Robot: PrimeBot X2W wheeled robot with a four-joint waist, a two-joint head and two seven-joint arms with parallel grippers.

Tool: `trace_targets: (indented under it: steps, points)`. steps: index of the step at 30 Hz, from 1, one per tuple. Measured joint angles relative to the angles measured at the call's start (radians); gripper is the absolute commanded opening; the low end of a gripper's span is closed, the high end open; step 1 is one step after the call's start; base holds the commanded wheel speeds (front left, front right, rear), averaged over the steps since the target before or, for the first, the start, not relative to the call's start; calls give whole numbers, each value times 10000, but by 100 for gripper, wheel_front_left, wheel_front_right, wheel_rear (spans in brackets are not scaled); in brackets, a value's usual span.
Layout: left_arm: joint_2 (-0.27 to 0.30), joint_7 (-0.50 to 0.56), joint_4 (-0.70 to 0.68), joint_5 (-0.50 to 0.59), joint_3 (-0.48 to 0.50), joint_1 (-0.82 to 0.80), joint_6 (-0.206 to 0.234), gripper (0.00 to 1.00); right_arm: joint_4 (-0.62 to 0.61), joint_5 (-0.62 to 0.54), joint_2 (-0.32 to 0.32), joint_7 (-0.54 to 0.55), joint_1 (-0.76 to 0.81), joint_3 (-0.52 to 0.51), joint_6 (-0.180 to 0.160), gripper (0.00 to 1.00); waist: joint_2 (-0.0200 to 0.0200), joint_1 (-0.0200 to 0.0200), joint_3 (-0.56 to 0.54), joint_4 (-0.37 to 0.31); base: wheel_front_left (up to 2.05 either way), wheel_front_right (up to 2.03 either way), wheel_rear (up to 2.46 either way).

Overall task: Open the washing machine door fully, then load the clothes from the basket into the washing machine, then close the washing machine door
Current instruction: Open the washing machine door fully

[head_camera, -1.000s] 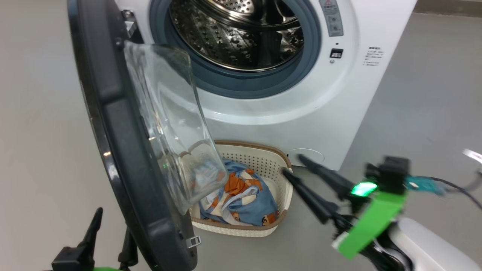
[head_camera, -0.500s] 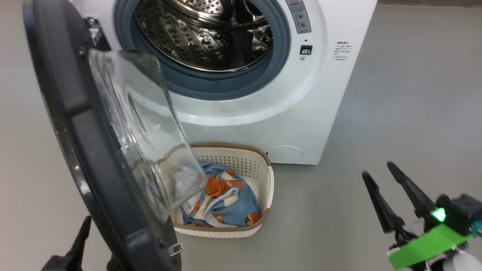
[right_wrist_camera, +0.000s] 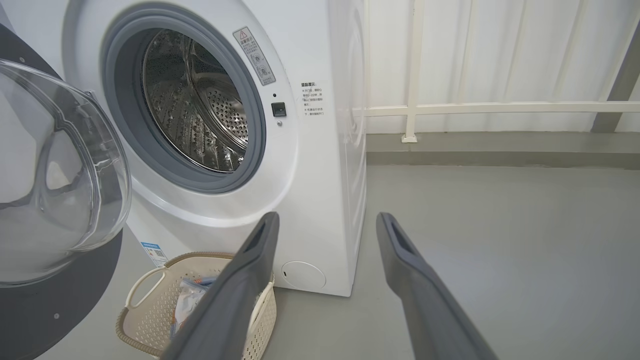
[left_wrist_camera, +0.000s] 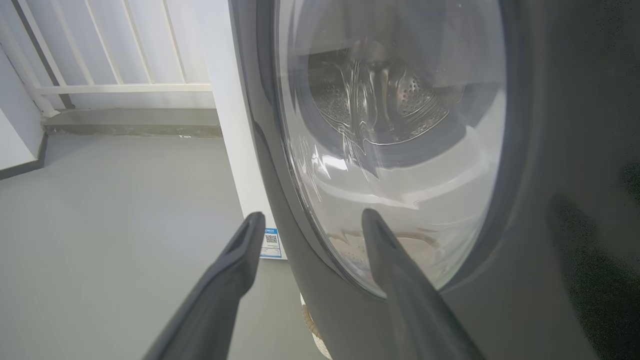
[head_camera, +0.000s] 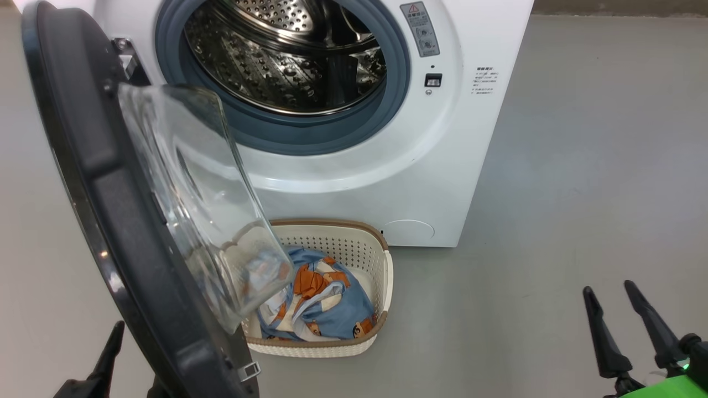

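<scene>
- Away from the basket, the right hand has pulled back, spread open and empty.
- Left hand spread wide behind the washing machine door.
- Clothes not loaded yet.

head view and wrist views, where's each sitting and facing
head: on the head, looking down at washing machine, door, basket; left end effector, right end effector at bottom corners
left wrist: on that arm, faces door's outer glass between own fingers
right wrist: on that arm, faces washing machine's lower right corner, floor between own fingers
shared: head and right wrist both show the basket
</scene>
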Motion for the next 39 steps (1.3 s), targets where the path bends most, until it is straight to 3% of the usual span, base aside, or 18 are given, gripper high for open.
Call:
trace_targets:
  steps: [14, 39]
  points:
    - [2, 0, 61, 92, 407, 590, -259, 100, 284, -598, 731, 0, 962, -1072, 0, 100, 0, 0, -502, -123, 0, 0, 0]
    - [2, 0, 111, 96, 487, 591, -345, 100, 516, -775, 761, 0, 958, -1283, 0, 100, 0, 0, -620, -257, 0, 0, 0]
